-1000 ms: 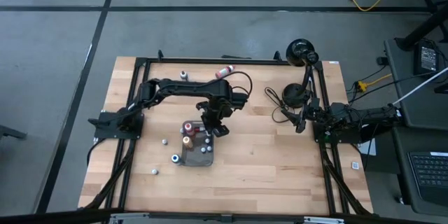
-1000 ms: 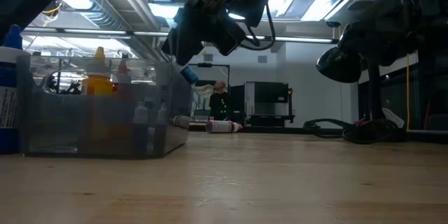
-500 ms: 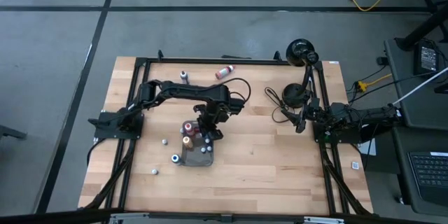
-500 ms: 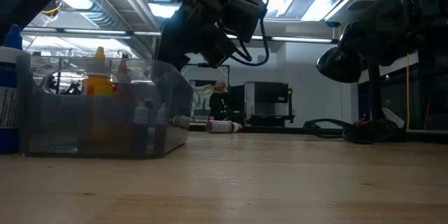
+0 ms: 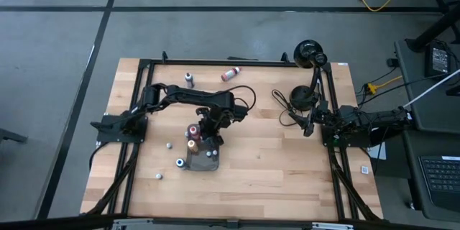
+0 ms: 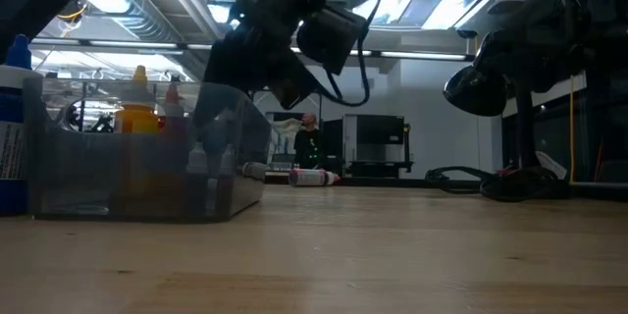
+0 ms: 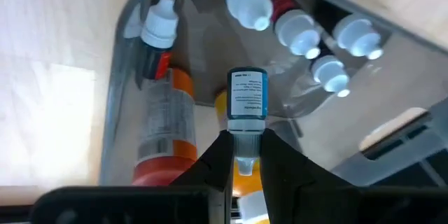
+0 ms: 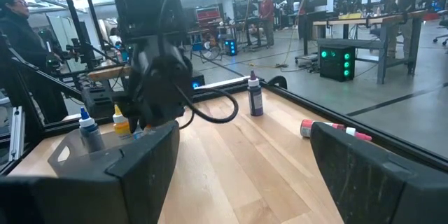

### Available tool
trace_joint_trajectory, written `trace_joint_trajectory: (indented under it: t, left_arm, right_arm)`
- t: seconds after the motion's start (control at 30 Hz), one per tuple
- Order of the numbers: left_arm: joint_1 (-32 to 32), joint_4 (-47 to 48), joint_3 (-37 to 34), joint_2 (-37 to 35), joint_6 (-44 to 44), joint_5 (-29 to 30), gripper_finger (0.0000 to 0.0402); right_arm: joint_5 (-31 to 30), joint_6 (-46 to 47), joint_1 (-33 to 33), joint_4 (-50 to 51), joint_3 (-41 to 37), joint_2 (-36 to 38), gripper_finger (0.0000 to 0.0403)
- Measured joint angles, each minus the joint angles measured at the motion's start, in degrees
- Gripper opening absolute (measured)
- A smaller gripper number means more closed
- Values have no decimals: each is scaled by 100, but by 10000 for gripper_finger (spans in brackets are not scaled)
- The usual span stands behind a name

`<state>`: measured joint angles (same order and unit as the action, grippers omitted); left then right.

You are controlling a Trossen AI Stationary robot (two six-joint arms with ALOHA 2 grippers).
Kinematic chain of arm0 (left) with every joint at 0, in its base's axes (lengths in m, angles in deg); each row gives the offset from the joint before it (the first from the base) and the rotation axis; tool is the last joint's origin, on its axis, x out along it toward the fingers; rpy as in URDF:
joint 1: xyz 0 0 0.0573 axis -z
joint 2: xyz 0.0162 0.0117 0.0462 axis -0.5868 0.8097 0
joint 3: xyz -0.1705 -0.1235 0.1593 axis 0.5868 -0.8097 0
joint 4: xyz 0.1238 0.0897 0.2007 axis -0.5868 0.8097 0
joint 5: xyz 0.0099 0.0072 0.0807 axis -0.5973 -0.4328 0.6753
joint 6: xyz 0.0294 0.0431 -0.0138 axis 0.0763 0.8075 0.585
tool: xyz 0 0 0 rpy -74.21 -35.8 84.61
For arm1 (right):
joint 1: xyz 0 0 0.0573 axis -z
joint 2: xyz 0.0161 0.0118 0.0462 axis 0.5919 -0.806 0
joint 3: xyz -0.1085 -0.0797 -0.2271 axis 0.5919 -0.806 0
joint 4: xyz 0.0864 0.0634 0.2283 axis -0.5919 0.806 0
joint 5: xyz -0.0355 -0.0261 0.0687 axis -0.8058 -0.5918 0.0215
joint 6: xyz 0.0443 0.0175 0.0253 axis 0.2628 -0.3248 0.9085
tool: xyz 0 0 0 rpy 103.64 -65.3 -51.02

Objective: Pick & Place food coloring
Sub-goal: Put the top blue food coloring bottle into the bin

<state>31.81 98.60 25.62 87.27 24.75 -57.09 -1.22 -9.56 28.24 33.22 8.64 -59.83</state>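
My left gripper [image 5: 210,134] hangs over the dark grey tray [image 5: 196,165], shut on a tiny food coloring bottle with a blue and white label [image 7: 248,102]. In the tray stand an orange bottle [image 7: 166,129], a red-capped one [image 5: 192,129] and several small white-capped ones [image 7: 304,32]. In the low view the tray [image 6: 137,172] shows as a see-through box with my left gripper [image 6: 257,71] above its far right corner. More tiny bottles lie loose on the table [image 5: 169,145] [image 5: 180,162] [image 5: 158,176]. My right gripper [image 5: 307,125] waits open at the table's right. My left gripper pinches the labelled bottle by its narrow end [image 7: 245,155] between the two fingers [image 7: 215,162]. The fingers slant down from above. The bottle's body juts out past the fingertips, its flat end pointing away toward the tray floor, clear of the tray and the other bottles.
Two larger bottles sit near the table's far edge: a dark upright one [image 5: 190,79] and a pink one on its side [image 5: 230,74]. A black lamp [image 5: 309,52] and its cable [image 5: 284,100] take up the far right. People stand in the room beyond [image 8: 266,7].
My left gripper has gone down and toward the table's left and near edges, carrying the bottle from beside the tray's far right corner to above the tray. It stays shut on the bottle and has tipped steeper downward.
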Motion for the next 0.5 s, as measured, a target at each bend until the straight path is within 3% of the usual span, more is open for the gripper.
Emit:
trace_joint_trajectory:
  t: [0.17, 0.5]
  left_arm:
    - [23, 0, -9, 0, 36, 364, 42]
    - [79, -4, -11, 245, 55, 447, 42]
  right_arm:
    - [0, 0, -1, 0, 0, -2, 323]
    - [0, 0, 0, 2, 0, 0, 323]
